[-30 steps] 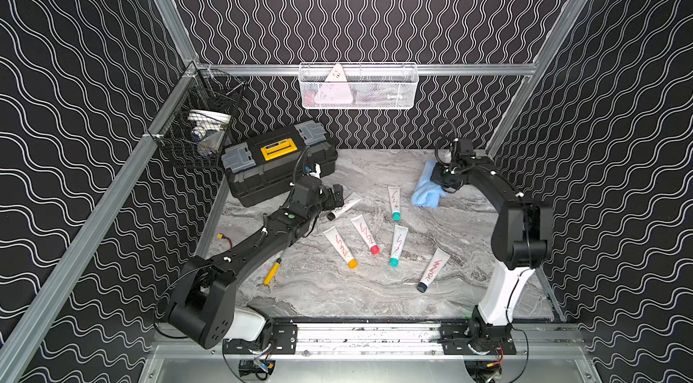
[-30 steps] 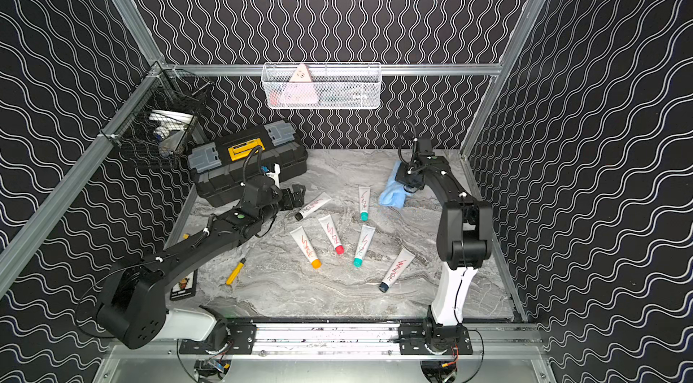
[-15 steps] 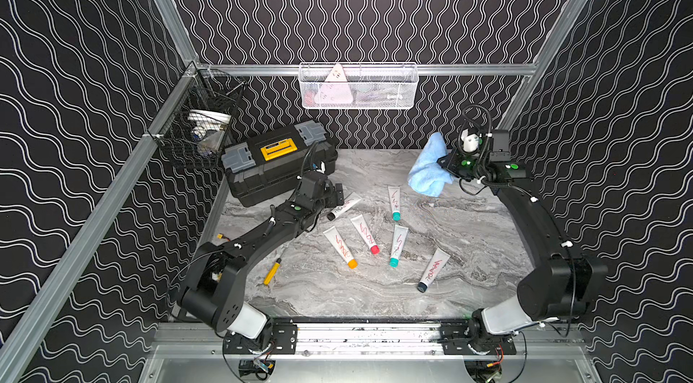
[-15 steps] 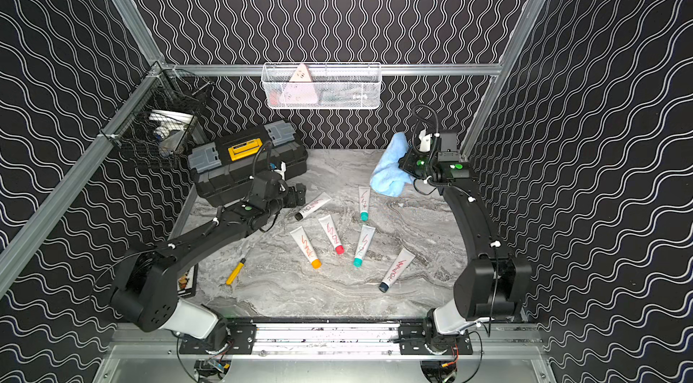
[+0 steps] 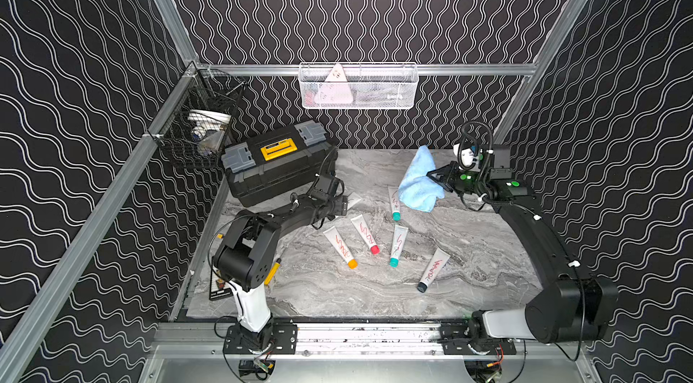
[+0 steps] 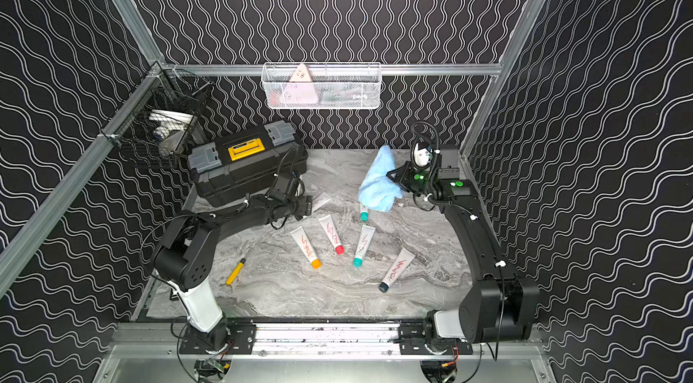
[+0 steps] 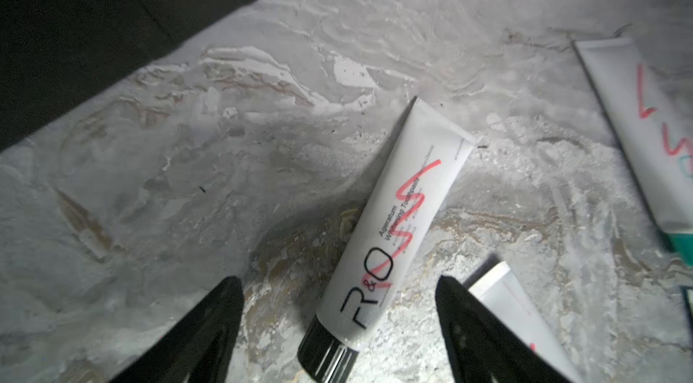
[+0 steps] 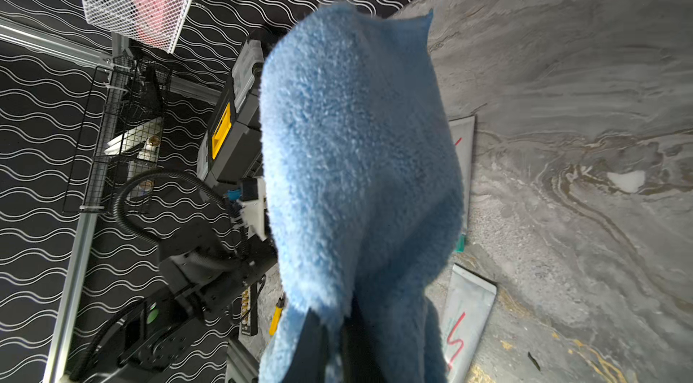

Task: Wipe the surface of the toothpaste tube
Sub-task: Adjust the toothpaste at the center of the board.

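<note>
A white toothpaste tube [image 7: 397, 220] with a black cap and a red scribble lies on the marble table [image 5: 468, 250]. My left gripper [image 7: 337, 280] is open and straddles its cap end, with a gap on each side. In both top views the left gripper [image 5: 342, 205] hides most of this tube; only its flat end [image 5: 353, 198] [image 6: 321, 200] shows. My right gripper [image 5: 431, 176] is shut on a blue cloth [image 5: 416, 182] [image 8: 356, 156], which hangs above the table at the back right. The right fingertips show against the cloth in the right wrist view.
Several more tubes lie mid-table: orange cap [image 5: 340, 248], red cap [image 5: 365, 233], teal cap [image 5: 398, 244], dark cap [image 5: 433, 268], and one [image 5: 393, 205] partly under the cloth. A black toolbox [image 5: 277, 160] stands just behind the left gripper. A yellow screwdriver [image 6: 235, 272] lies near the left arm's base.
My right gripper has lifted the blue cloth off the table. My left gripper has come down over the black-capped tube and its jaws have narrowed a little.
</note>
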